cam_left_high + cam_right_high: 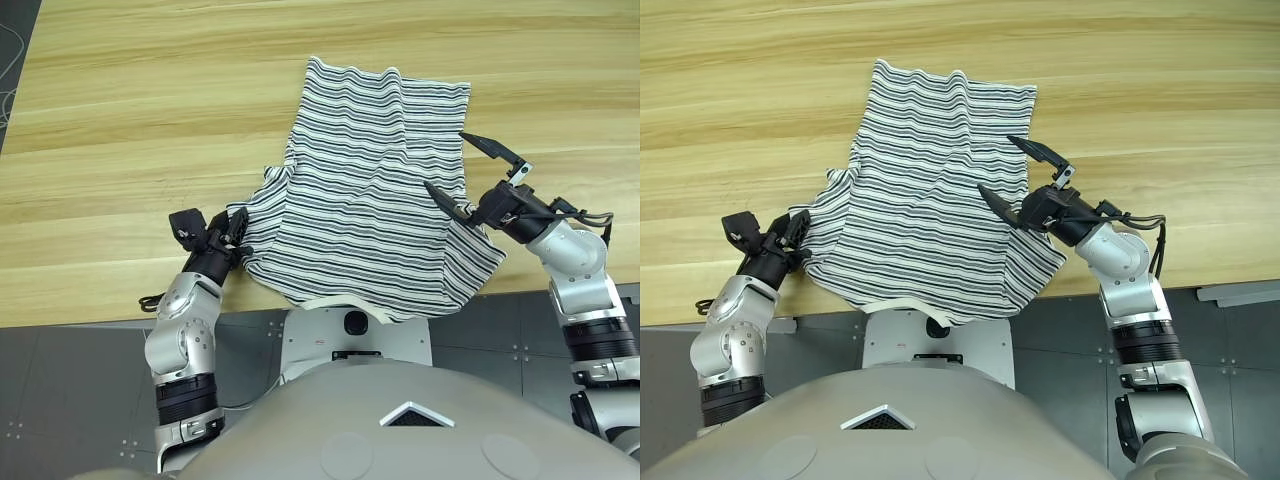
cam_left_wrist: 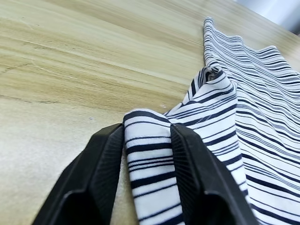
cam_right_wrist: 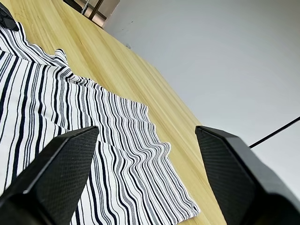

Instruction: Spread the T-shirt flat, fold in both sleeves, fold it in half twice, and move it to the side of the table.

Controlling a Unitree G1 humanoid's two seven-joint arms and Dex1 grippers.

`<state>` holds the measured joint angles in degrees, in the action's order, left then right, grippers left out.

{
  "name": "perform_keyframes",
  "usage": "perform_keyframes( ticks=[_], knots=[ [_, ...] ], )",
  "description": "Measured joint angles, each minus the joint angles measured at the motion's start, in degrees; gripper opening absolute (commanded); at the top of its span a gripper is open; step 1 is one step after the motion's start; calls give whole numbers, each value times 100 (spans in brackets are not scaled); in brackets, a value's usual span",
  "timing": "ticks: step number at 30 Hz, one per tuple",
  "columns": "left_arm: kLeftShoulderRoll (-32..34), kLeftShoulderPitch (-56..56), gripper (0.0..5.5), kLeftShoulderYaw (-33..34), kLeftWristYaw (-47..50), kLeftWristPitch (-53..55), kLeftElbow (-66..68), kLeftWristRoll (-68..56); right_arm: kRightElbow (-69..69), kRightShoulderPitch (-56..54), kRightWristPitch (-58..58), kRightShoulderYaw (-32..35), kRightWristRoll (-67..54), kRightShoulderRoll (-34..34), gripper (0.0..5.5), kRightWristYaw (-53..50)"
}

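Closing on the sleeve (image 2: 149, 161) at lower left, your left gripper (image 1: 232, 238) could drag the shirt (image 1: 370, 200) off the table (image 1: 120, 120) while your right gripper (image 1: 446, 160) hangs spread, holding nothing.

1. The left arm (image 1: 185, 320) has rounded silver-grey shells, a black ribbed band and a black wrist.
2. The right arm (image 1: 585, 285) has the same silver shells and black ribbed band; thin black cables (image 1: 585, 213) loop over its wrist.
3. The left gripper (image 1: 235, 232) has flat black fingers (image 2: 101, 168) with finely ridged inner faces.
4. The right gripper (image 1: 445, 160) has long black fingers (image 3: 56, 178), tapering to points, with a fine dotted texture.
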<state>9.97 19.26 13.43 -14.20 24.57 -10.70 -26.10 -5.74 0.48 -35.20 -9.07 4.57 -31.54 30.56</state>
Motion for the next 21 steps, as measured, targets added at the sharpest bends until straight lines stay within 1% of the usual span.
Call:
perform_keyframes(
  ticks=[4,5,7,14,21],
  knots=[
    [-8,-1,71,31,-15,-41,55,0,0,7,-11,-2,0,4,381,-13],
    [-8,16,43,22,-25,-62,55,2,0,7,-12,-2,0,6,381,-17],
    [-8,53,13,-25,-47,-234,53,88,-1,8,-18,-2,0,14,381,-29],
    [-38,80,13,-17,-339,-776,47,159,-74,2,-48,-2,22,10,381,-40],
    [15,239,13,-426,-826,-1299,-190,389,-170,-96,-80,9,23,-9,381,-37]
  ],
)
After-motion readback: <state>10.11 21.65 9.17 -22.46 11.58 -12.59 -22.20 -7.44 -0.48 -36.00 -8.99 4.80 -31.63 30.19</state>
